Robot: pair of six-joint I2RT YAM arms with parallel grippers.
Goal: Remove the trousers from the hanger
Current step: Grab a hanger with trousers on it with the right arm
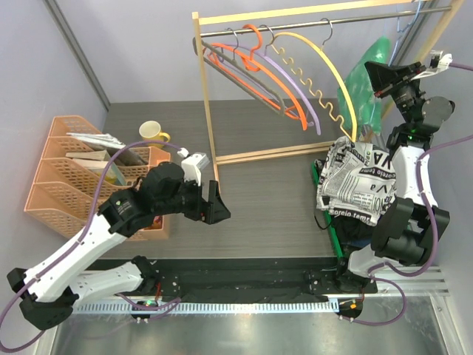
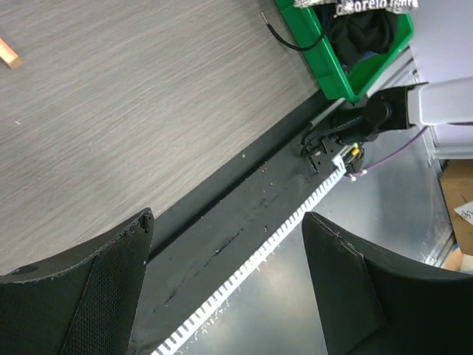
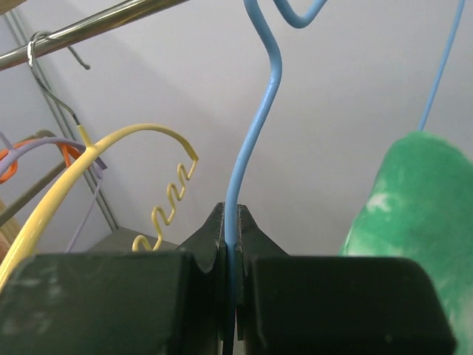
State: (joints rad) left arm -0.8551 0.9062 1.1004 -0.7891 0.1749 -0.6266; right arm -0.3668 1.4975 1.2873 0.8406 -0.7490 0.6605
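Left hand (image 1: 213, 203) wide open, holding nothing, over the counter (image 1: 266, 200). Far right: right hand (image 3: 232, 229) pinched shut on the thin blue hanger (image 3: 245, 170), green trousers (image 3: 414, 222) hanging just beside. Risk: wire slips or twists in the pinch; hook jumps the rail (image 3: 89, 26), and the trousers drop with it.

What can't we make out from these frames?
1) Green-and-white trousers: how they sit on the blue hanger. Top view, the right gripper covers part; right wrist view cuts them at its edge.
2) Green bin: what lies under the newspaper-print trousers. Top view, they cover it; left wrist view's top edge cuts it, only black cloth shows.
3) Blue hanger's hook: past the right wrist view's top edge.
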